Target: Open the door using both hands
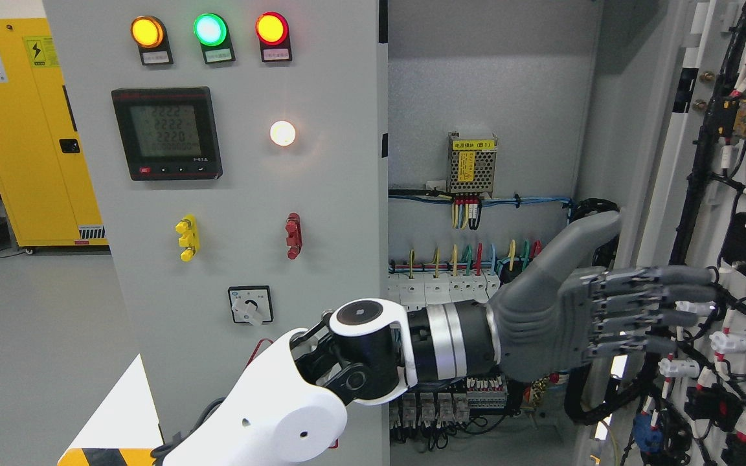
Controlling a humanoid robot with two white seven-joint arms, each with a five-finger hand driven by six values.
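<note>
Here the cabinet (483, 84) stands already partly opened: its left door (217, 194), carrying lamps and a meter, is closed and faces the camera, while the right door (703, 194) at the picture's right is swung outward, its wired inner face turned toward the opening and its long axis upright. The left arm comes in from lower left and reaches across, the left hand (606, 310) flat with fingers (658, 304) extended in front of that door, gripping nothing. The step looks like drawing the hand back from the opened door; next likely calls for withdrawing the arm, clear of the wiring. The right hand is out of view.

closed door (217, 194) left, open door (723, 226) right
</note>
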